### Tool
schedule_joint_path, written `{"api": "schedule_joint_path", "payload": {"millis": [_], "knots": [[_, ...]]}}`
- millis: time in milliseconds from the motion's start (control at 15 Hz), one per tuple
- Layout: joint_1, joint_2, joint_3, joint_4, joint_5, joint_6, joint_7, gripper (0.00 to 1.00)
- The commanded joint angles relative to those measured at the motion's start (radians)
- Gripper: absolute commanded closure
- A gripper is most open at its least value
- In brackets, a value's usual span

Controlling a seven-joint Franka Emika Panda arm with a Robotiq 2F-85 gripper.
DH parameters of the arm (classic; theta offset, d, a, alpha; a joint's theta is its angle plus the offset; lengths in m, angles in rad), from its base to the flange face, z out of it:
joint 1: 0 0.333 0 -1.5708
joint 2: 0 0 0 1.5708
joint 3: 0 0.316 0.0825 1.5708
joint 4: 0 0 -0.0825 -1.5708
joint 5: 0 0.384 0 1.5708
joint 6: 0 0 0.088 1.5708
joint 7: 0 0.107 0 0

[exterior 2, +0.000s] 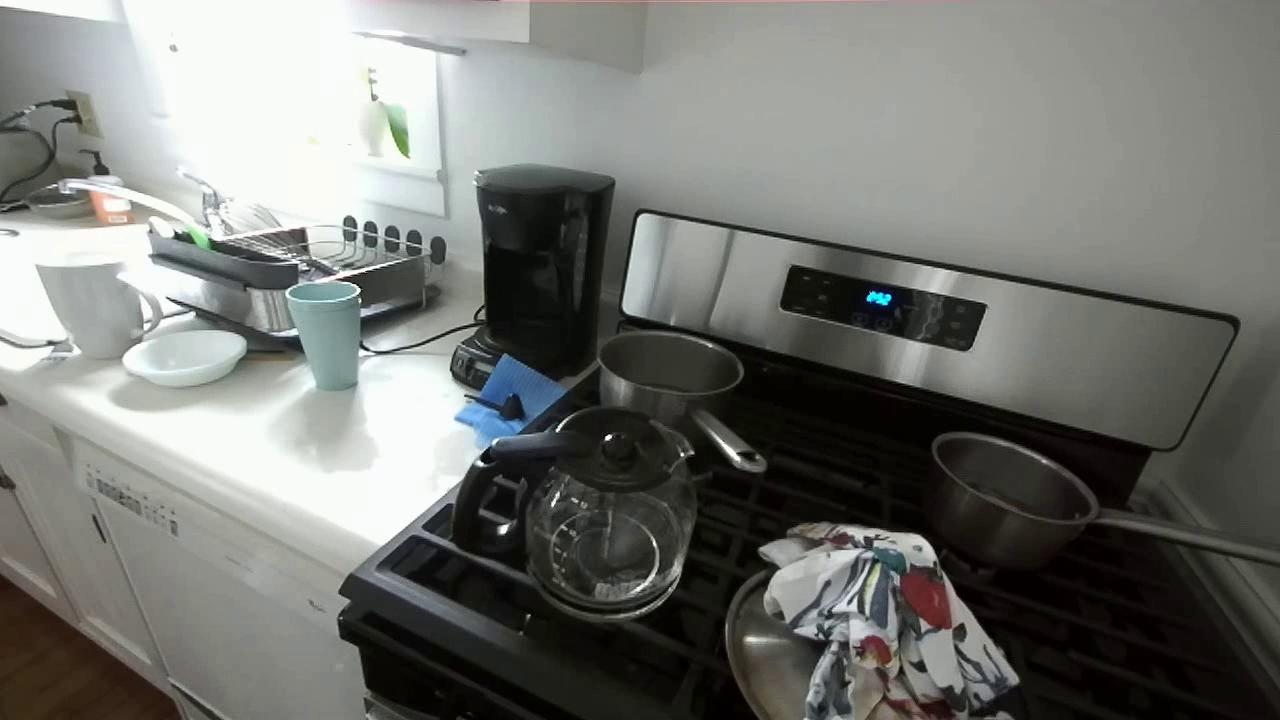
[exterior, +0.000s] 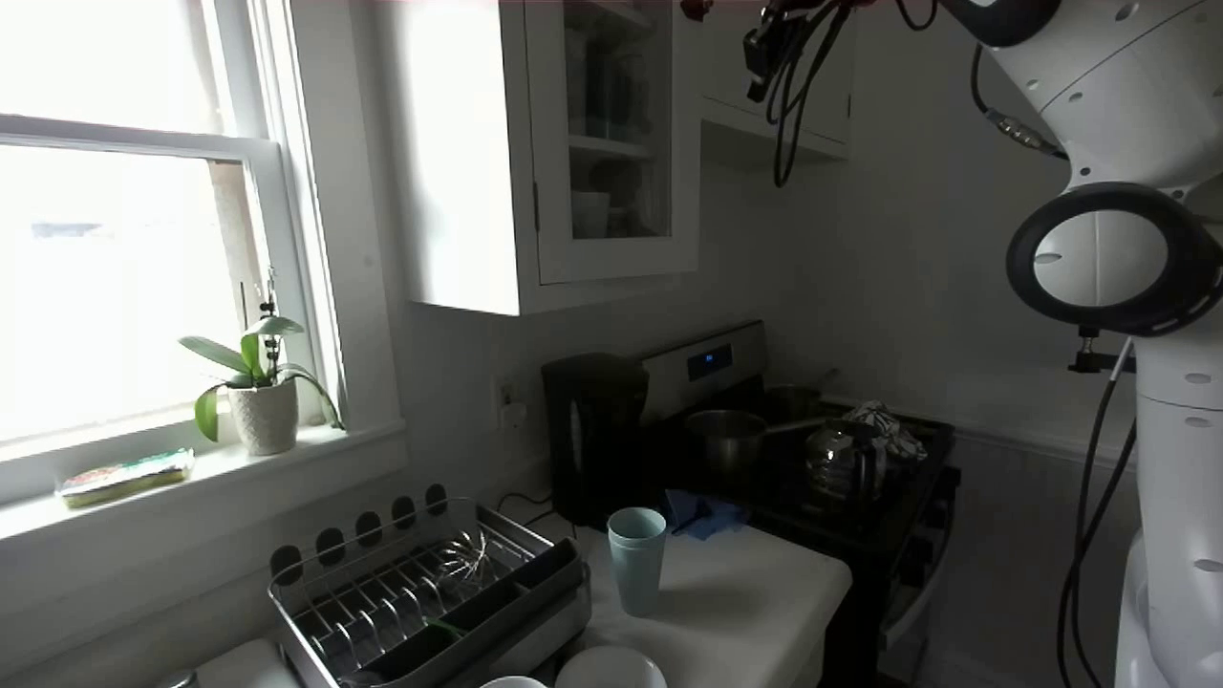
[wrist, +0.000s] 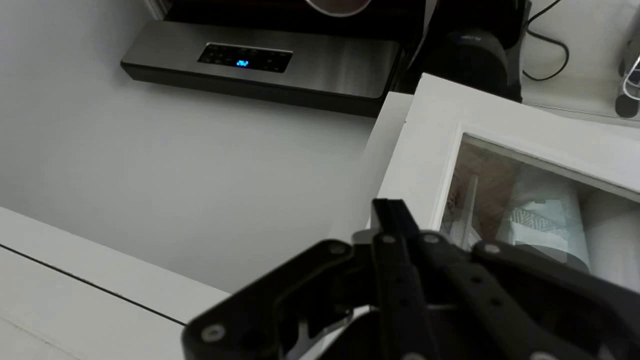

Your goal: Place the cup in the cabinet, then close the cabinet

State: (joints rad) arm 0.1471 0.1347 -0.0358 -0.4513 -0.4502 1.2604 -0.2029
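Note:
The white cabinet (exterior: 611, 258) hangs on the wall with its glass-paned door shut or nearly shut; I cannot tell whether a small gap remains. The door fills the right of the wrist view (wrist: 420, 150). A pale cup-shaped thing (exterior: 590, 214) shows dimly behind the glass on the lowest shelf; I cannot tell if it is the cup. My gripper (wrist: 388, 204) is shut with nothing between its fingertips. The tips lie in front of the door frame's free edge; contact is unclear. In an exterior view the fingers are mostly cut off at the top.
A teal-blue cup (exterior: 637, 564) stands upright on the counter beside the dish rack (exterior: 430, 592). A coffee maker (exterior 2: 545, 270), glass carafe (exterior 2: 610, 530) and pots (exterior 2: 670, 370) are below, by and on the stove. A solid-door cabinet (wrist: 90, 270) adjoins. Loose cables (exterior: 788, 124) hang from the wrist.

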Motion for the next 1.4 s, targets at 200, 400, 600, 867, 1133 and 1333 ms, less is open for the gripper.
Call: {"api": "schedule_joint_path", "payload": {"millis": [200, 400, 600, 867, 1133, 1333], "knots": [[0.015, -0.052, 0.028, 0.0, -0.006, -0.1, 0.046, 1.0], [0.014, -0.068, 0.039, 0.0, -0.012, -0.157, 0.067, 1.0], [0.02, -0.084, 0.055, 0.0, -0.027, -0.201, 0.074, 1.0], [0.014, -0.107, 0.073, 0.0, -0.04, -0.231, 0.074, 1.0], [0.01, -0.126, 0.09, 0.0, -0.05, -0.254, 0.082, 1.0], [0.009, -0.135, 0.106, 0.0, -0.062, -0.269, 0.093, 1.0]]}}
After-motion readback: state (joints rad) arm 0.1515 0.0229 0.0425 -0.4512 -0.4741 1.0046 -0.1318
